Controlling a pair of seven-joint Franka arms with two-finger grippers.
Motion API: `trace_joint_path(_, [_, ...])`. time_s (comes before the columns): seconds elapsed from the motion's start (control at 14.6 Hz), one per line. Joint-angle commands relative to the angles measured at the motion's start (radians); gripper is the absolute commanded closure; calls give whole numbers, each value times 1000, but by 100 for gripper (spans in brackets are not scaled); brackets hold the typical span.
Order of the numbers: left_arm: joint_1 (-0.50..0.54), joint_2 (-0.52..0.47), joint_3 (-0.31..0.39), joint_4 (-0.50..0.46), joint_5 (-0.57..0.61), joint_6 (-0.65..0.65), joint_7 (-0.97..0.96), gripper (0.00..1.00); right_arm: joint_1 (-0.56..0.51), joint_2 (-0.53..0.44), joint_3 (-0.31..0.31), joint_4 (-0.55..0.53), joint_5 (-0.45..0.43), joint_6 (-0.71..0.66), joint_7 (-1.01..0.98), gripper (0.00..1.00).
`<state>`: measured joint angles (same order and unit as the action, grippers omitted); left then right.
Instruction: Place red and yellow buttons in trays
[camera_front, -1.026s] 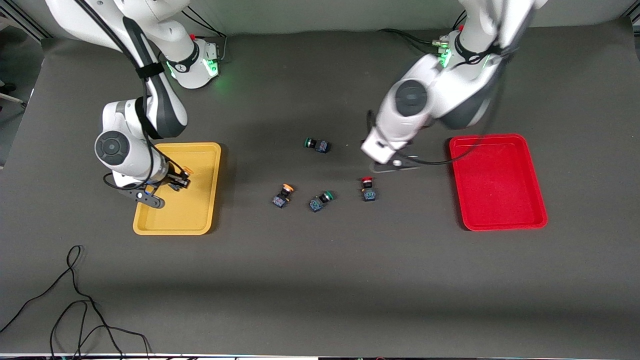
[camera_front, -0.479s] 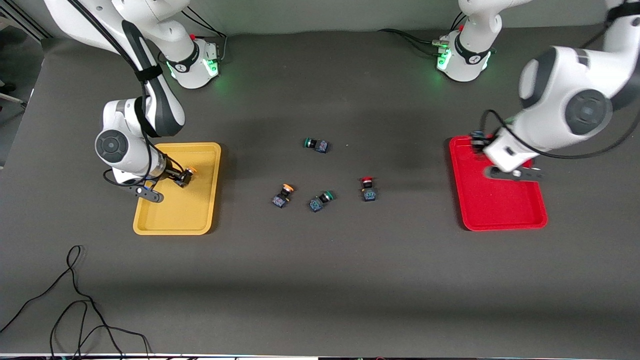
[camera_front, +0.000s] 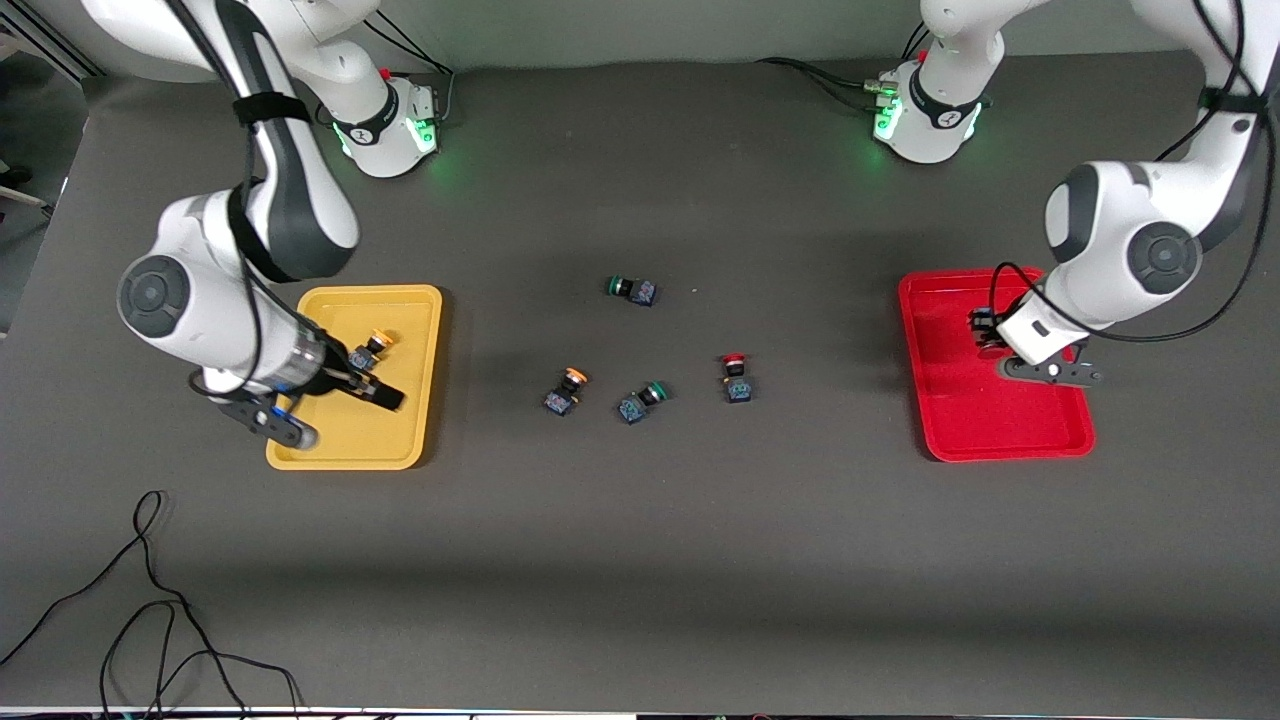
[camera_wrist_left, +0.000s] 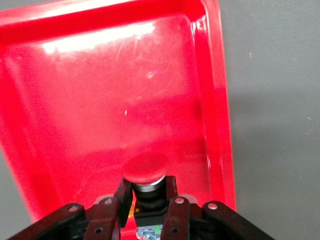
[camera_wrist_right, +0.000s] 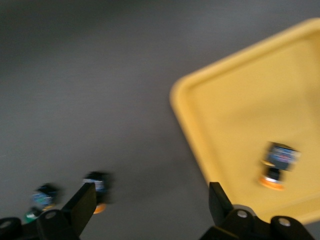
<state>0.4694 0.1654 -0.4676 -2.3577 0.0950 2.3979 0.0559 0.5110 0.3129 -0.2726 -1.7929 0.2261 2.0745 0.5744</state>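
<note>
My left gripper (camera_front: 988, 338) is shut on a red-capped button (camera_wrist_left: 146, 167) and holds it low over the red tray (camera_front: 1000, 420), also seen in the left wrist view (camera_wrist_left: 100, 100). My right gripper (camera_front: 365, 388) is open and empty over the yellow tray (camera_front: 400, 420). A yellow-capped button (camera_front: 370, 350) lies in that tray beside the fingers, and shows in the right wrist view (camera_wrist_right: 277, 167). On the mat between the trays lie a second yellow-capped button (camera_front: 566, 390) and a second red-capped button (camera_front: 736, 377).
Two green-capped buttons lie on the mat, one (camera_front: 641, 402) between the loose yellow and red ones, one (camera_front: 632, 289) farther from the front camera. A black cable (camera_front: 150, 600) loops near the table's front edge at the right arm's end.
My left arm swung from the table's middle to the red tray and lowered the red button into it. My right gripper opened, released the yellow button in the yellow tray and drew back.
</note>
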Motion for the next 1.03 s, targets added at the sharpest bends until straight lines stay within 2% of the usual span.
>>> trace_joint_path(0.0, [20, 51, -3, -17, 48, 84, -4, 77, 4, 236, 84, 258, 15, -20, 129, 0])
trace_joint_path(0.07, [20, 58, 4, -15, 52, 86, -4, 64, 7, 276, 107, 288, 15, -8, 154, 0])
trace_joint_path(0.14, [20, 60, 7, -11, 63, 87, -4, 30, 26, 302, 118, 285, 15, 22, 156, 0])
trace_joint_path(0.21, [20, 56, 9, 0, 68, 70, -1, 1, 46, 322, 119, 271, 15, 53, 157, 0])
trace_joint_path(0.34, [20, 36, 7, 53, 69, -12, 4, 0, 96, 365, 119, 247, 15, 108, 215, 0])
trace_joint_path(0.41, [20, 23, 6, 111, 68, -111, 9, 0, 121, 373, 119, 228, 15, 125, 234, 0])
trace_joint_path(0.55, [11, 11, -6, 264, 58, -340, -1, 0, 129, 376, 121, 193, 15, 145, 236, 0])
trace_joint_path(0.68, [-29, 11, -17, 409, 36, -510, -22, 0, 149, 376, 121, 143, 15, 182, 237, 0])
trace_joint_path(0.82, [-81, 11, -22, 491, -3, -571, -106, 0, 153, 379, 122, 77, 16, 261, 237, 0])
trace_joint_path(0.96, [-164, 6, -29, 497, -6, -566, -245, 0, 158, 385, 125, 64, 25, 273, 243, 0])
